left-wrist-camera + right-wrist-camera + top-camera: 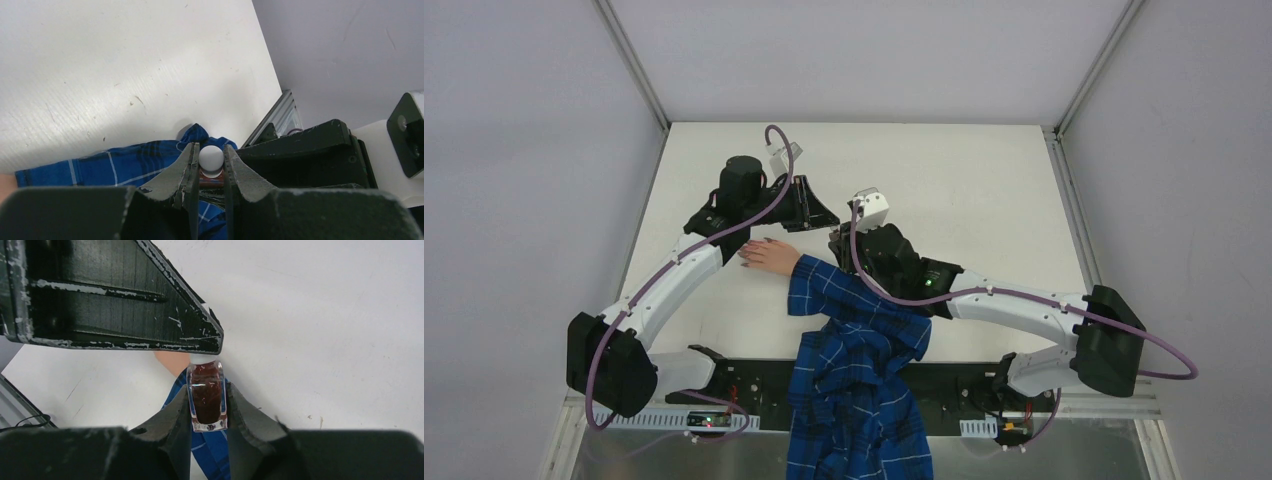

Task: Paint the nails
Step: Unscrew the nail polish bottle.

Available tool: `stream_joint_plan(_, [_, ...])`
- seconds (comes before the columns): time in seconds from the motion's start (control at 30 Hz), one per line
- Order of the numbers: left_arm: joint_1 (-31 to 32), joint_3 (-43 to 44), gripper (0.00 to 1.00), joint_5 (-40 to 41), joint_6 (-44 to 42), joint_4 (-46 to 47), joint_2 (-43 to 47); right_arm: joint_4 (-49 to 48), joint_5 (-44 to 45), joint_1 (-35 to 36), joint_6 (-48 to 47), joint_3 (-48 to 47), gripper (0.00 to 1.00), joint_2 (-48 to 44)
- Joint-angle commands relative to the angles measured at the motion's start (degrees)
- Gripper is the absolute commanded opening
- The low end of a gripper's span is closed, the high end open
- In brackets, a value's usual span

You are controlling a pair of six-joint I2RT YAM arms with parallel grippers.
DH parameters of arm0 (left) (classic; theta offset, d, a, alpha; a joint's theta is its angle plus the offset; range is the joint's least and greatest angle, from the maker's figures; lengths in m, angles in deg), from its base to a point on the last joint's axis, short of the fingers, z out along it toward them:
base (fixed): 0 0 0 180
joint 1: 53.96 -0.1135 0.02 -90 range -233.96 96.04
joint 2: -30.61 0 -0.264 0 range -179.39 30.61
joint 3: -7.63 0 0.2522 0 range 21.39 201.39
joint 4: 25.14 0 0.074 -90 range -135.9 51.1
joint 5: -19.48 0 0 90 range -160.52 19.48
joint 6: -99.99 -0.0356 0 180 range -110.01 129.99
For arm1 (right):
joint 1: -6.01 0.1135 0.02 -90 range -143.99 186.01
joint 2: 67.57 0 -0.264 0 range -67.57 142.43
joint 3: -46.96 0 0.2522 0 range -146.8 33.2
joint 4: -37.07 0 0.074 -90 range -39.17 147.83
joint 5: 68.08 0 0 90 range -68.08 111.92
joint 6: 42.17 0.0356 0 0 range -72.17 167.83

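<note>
A pale hand (772,257) in a blue plaid sleeve (849,330) lies on the white table, fingers pointing left. Its nails (746,258) show only as tiny dark tips. Just above the wrist the two grippers meet. My right gripper (207,407) is shut on a small glass bottle of dark red polish (206,397). My left gripper (210,161) is shut on that bottle's white cap (211,158), with the red glass (211,179) just below it. In the top view the left gripper (812,212) and right gripper (840,240) hide the bottle.
The sleeve's shirt (859,410) drapes over the table's near edge between the arm bases. The left gripper's black finger (115,295) fills the upper left of the right wrist view. The right arm's black body (305,155) is close beside the left gripper.
</note>
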Motion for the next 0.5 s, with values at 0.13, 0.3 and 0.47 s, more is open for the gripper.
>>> stream_joint_plan(0.13, [-0.5,1.3,0.51,-4.7,-1.6,-3.3,3.5,-3.7,10.5,-3.1,1.0,-2.0,0.00,1.4])
stream_joint_plan(0.3, [-0.5,0.9,0.85,-1.1,-5.4,-3.4,9.5,-3.0,5.5,-4.3,2.1,1.0,0.00,-1.4])
stream_joint_plan(0.47, [-0.5,0.3,0.91,1.3,-7.9,-3.2,13.0,-1.3,-13.1,-9.7,4.5,5.2,0.00,-5.2])
